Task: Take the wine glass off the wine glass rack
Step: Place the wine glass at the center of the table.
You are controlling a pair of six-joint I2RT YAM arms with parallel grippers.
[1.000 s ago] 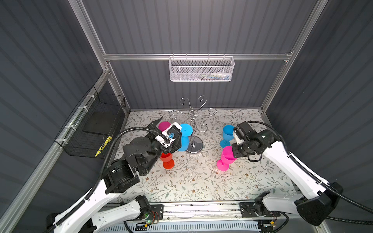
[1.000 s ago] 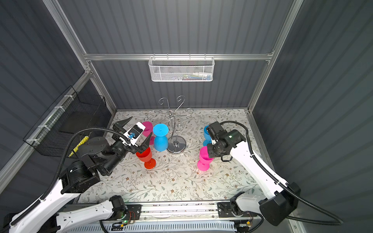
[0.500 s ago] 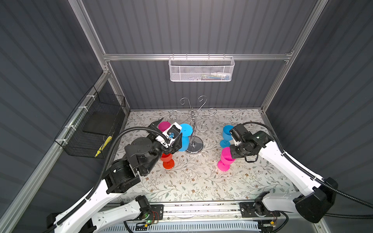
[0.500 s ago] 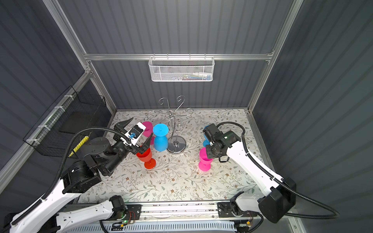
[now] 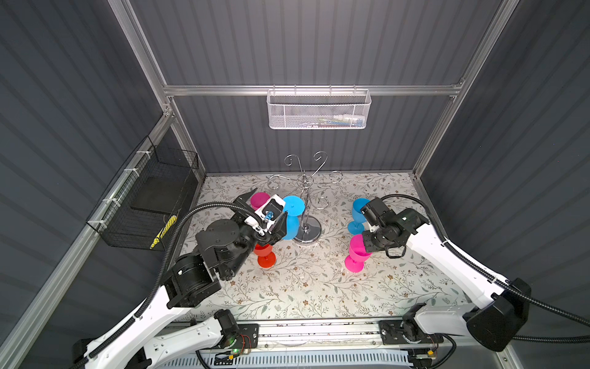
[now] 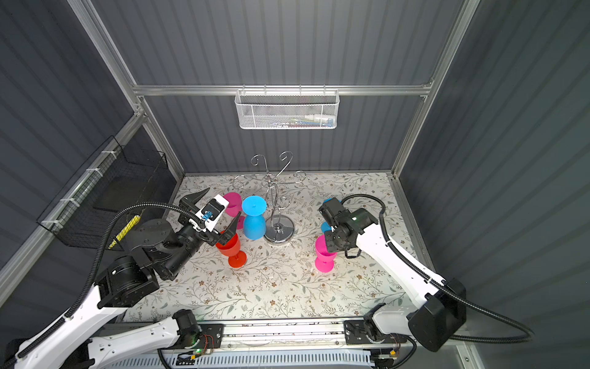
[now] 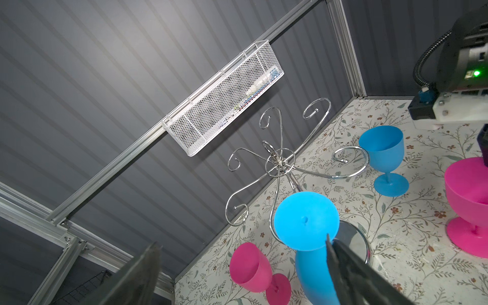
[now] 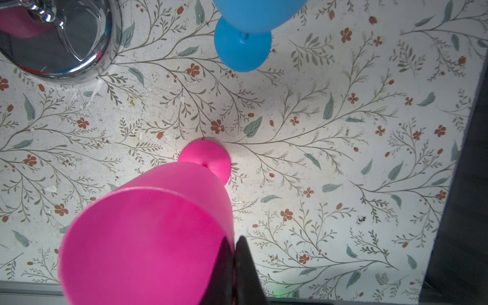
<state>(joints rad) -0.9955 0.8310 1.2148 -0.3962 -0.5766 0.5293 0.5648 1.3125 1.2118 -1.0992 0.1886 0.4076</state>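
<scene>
The chrome wine glass rack (image 5: 307, 230) (image 6: 278, 231) stands at the back middle of the table. A blue wine glass (image 5: 290, 228) (image 6: 253, 223) hangs upside down from one of its arms, foot disc up (image 7: 306, 220). My left gripper (image 5: 270, 202) (image 7: 241, 240) is open beside it, and neither finger (image 7: 343, 266) touches the blue bowl. To the right, my right gripper (image 5: 367, 244) (image 8: 233, 261) is shut on the rim of a pink wine glass (image 5: 357, 255) (image 6: 324, 254) (image 8: 148, 237), one finger inside and one outside. That glass's foot (image 8: 208, 158) is on the tablecloth.
A red glass (image 5: 265, 255) stands under my left wrist and another pink glass (image 5: 258, 200) behind it. A blue glass (image 5: 359, 214) stands behind my right wrist. A white mesh basket (image 5: 319, 111) hangs on the back wall and a black wire basket (image 5: 150, 204) on the left wall.
My right wrist has come down a little, the pink glass staying in its grip. The left arm has hardly moved.
</scene>
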